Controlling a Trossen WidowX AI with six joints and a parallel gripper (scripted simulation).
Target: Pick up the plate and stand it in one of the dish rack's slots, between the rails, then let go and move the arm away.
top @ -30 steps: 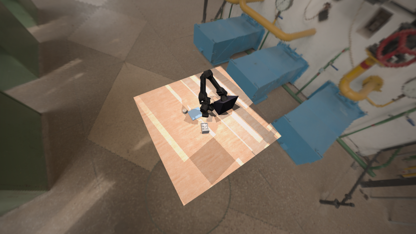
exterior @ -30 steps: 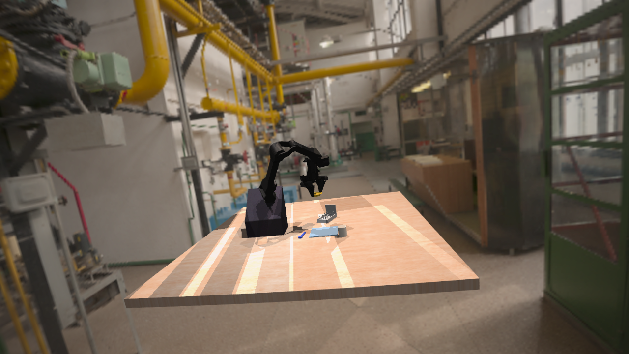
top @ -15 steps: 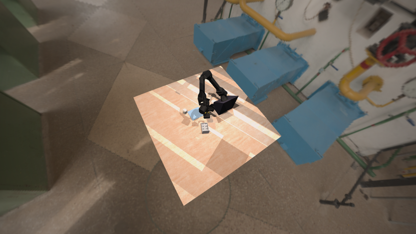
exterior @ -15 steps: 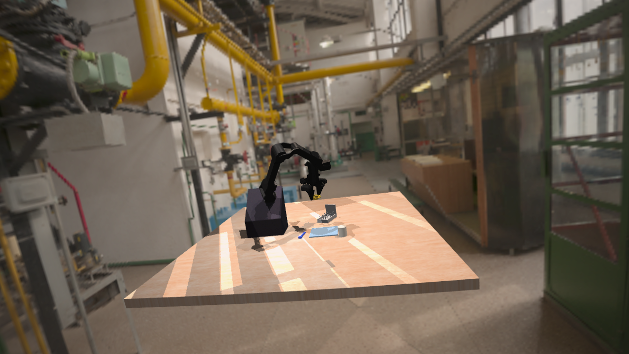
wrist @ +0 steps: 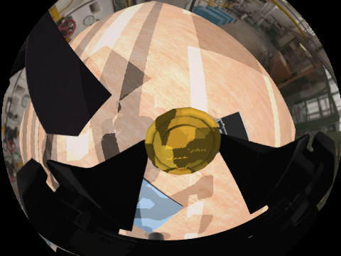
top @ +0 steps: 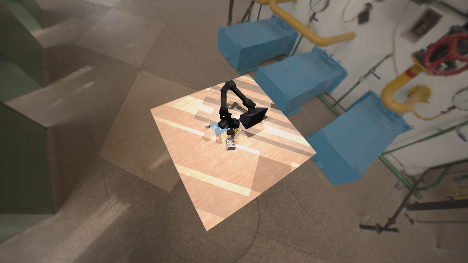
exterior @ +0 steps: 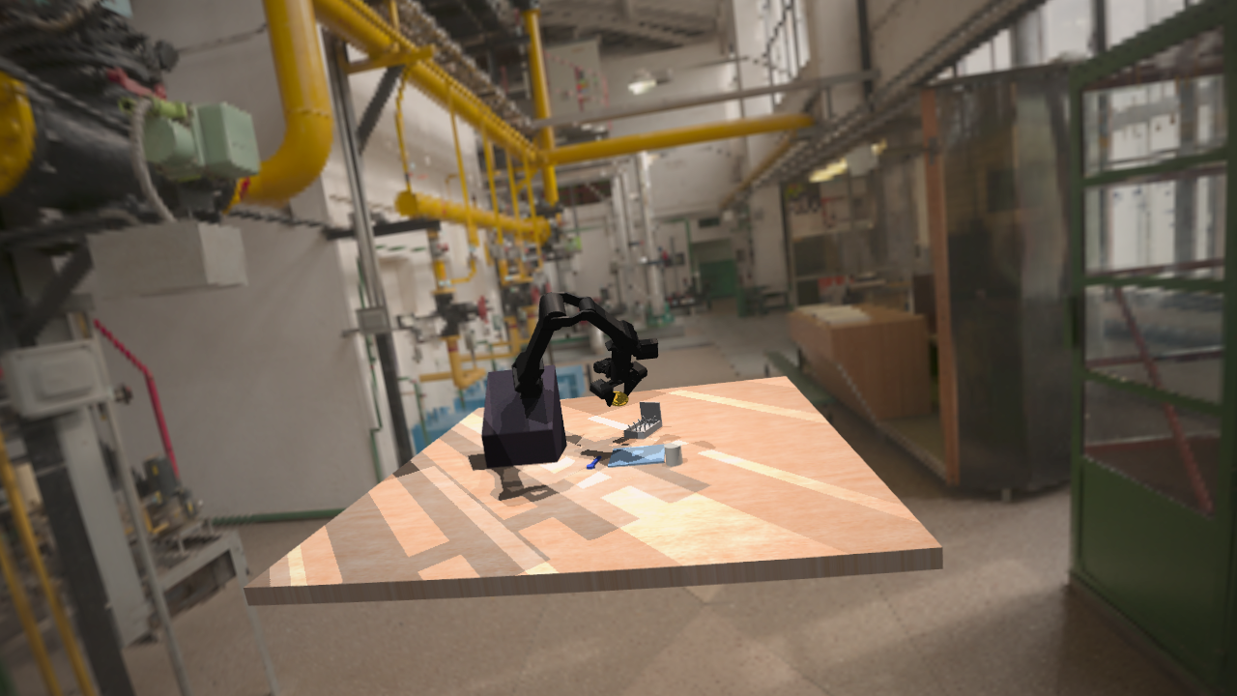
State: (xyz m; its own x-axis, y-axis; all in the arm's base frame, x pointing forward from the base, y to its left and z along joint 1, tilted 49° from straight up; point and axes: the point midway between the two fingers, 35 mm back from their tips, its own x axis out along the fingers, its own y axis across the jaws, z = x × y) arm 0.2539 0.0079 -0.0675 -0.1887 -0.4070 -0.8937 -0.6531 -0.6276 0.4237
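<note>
Wooden surface (exterior: 734, 519) mid-area: jaws grasping the yellow plate (wrist: 183, 141) aloft; tip it edge-down and align with the dish rack (exterior: 644, 420) rails before lowering.

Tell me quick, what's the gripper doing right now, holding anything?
Gripper: closed on the yellow plate, held in the air above the table.
</note>
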